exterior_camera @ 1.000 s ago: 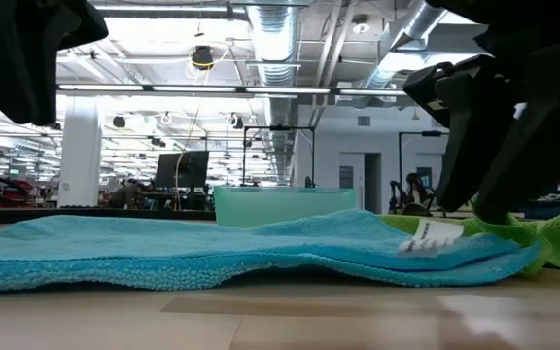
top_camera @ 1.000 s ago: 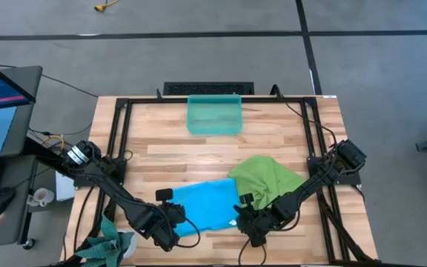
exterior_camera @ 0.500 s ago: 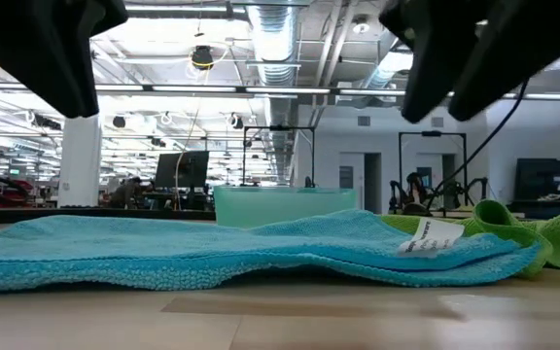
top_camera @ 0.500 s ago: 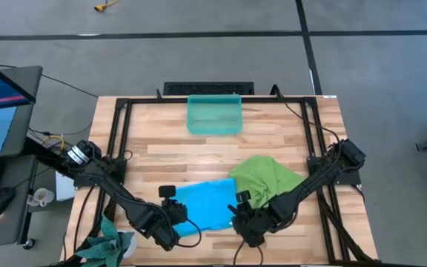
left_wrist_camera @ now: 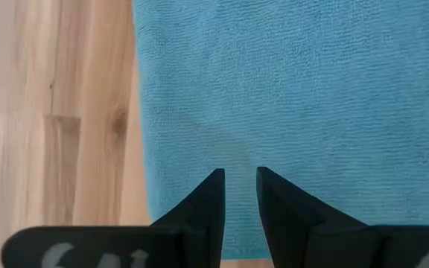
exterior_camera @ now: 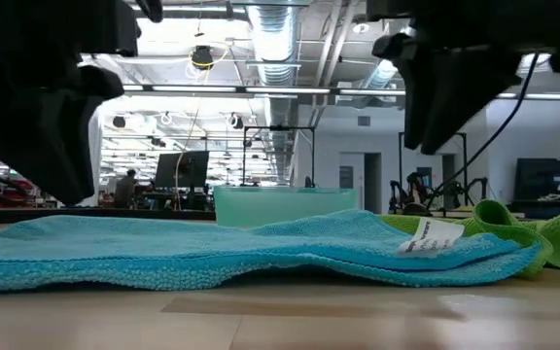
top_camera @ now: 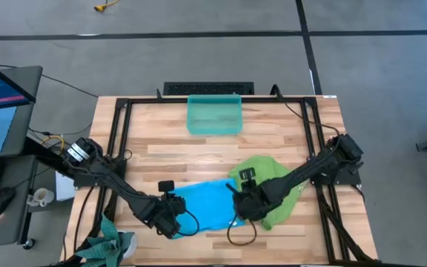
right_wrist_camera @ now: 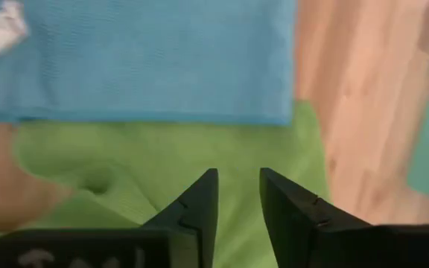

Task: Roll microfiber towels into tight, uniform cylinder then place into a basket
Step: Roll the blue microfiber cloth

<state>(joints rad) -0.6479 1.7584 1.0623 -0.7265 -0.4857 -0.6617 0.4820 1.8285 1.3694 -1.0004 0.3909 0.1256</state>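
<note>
The sky-blue towel [top_camera: 202, 202] lies spread flat on the table near its front edge, with a white tag [exterior_camera: 431, 235] at its right end. The lime-green towel [top_camera: 273, 174] lies crumpled to its right, and the blue towel's right edge rests on it [right_wrist_camera: 125, 164]. The teal basket [top_camera: 213, 115] stands at the far edge. My left gripper [left_wrist_camera: 240, 179] hovers open over the blue towel's left part, fingers pointing down, with a narrow gap. My right gripper [right_wrist_camera: 238, 179] hovers open over the green towel beside the blue towel's right edge. In the low view both grippers hang clear above the cloth.
Black frame rails [top_camera: 117, 148] run along the table's left, right and far sides. A dark teal-green cloth bundle [top_camera: 110, 245] sits at the near left corner. Bare wood [top_camera: 199, 152] lies between the towels and the basket.
My right gripper has risen from the blue towel's near right corner and gone toward the far edge, tipping more steeply downward. My left gripper has come down toward the blue towel's left part and shifted slightly toward the far edge. The towels have stayed in place.
</note>
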